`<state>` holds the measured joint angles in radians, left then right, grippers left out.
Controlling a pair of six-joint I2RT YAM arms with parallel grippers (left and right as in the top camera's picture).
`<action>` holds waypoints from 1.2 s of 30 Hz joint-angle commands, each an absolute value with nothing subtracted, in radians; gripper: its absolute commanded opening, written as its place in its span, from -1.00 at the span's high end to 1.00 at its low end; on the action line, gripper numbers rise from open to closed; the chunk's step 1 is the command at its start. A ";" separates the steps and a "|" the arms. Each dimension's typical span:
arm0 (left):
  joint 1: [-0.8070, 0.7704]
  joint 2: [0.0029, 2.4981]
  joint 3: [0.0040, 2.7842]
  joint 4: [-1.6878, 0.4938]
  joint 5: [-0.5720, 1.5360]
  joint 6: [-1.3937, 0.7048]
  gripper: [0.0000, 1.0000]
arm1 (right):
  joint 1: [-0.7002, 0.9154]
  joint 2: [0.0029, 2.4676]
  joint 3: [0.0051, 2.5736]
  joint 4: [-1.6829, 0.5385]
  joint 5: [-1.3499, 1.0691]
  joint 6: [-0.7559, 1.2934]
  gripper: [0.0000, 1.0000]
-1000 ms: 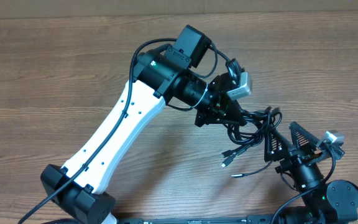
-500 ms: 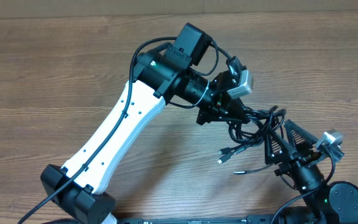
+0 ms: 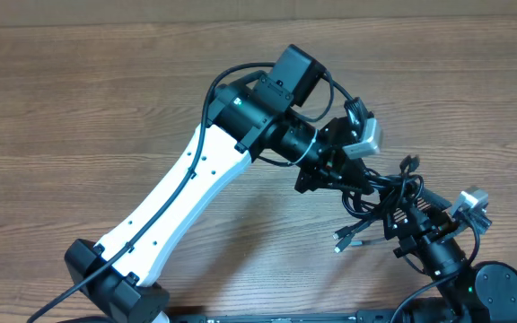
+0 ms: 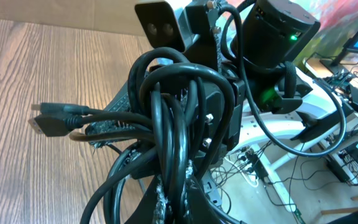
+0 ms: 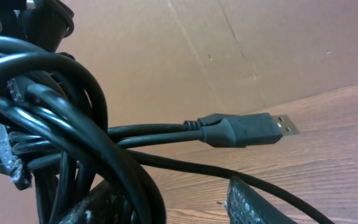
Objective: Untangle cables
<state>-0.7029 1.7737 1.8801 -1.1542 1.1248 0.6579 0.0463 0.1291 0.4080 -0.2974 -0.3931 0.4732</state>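
The cables [image 3: 382, 191] are a bunch of thin black cords hanging between my two grippers at the right of the table. My left gripper [image 3: 348, 179] is shut on them. In the left wrist view its jaws [image 4: 180, 200] pinch several strands of the looped cables [image 4: 166, 106], and two plug ends [image 4: 53, 120] stick out to the left. My right gripper [image 3: 411, 220] sits at the bunch's lower right, its jaws partly apart. In the right wrist view, the cables [image 5: 61, 124] press against the left finger [image 5: 98, 202]. One strand crosses the right finger [image 5: 253, 204]. A USB plug [image 5: 253, 129] points right.
The wooden table [image 3: 79, 108] spreads to the left and back of the arms. The left arm's white link [image 3: 178, 197] runs diagonally from its base [image 3: 106, 278] at the front left. The right arm's base [image 3: 496, 287] stands at the front right corner.
My left gripper has carried the cable bunch to the right, toward the right gripper. The right gripper's jaws have narrowed from wide open and now reach into the bunch.
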 commanded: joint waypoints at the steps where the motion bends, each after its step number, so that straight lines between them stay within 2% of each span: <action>1: -0.710 1.738 1.888 -1.159 1.119 0.677 0.92 | 0.050 0.131 0.434 -0.293 -0.398 0.467 -0.01; 6: -0.706 1.738 1.888 -1.159 0.992 0.630 0.92 | 0.051 0.131 0.433 -0.293 -0.399 0.467 -0.05; 12: -0.706 1.738 1.888 -1.163 0.941 0.598 0.92 | 0.051 0.131 0.434 -0.292 -0.406 0.466 -0.37; 24: -0.706 1.738 1.888 -1.193 0.873 0.598 0.92 | 0.051 0.131 0.434 -0.258 -0.455 0.466 -0.36; 30: -0.706 1.738 1.888 -1.207 0.872 0.598 0.92 | 0.051 0.131 0.434 -0.255 -0.455 0.466 -0.06; 36: -0.706 1.738 1.888 -1.208 0.857 0.598 0.92 | 0.051 0.131 0.434 -0.255 -0.473 0.466 0.60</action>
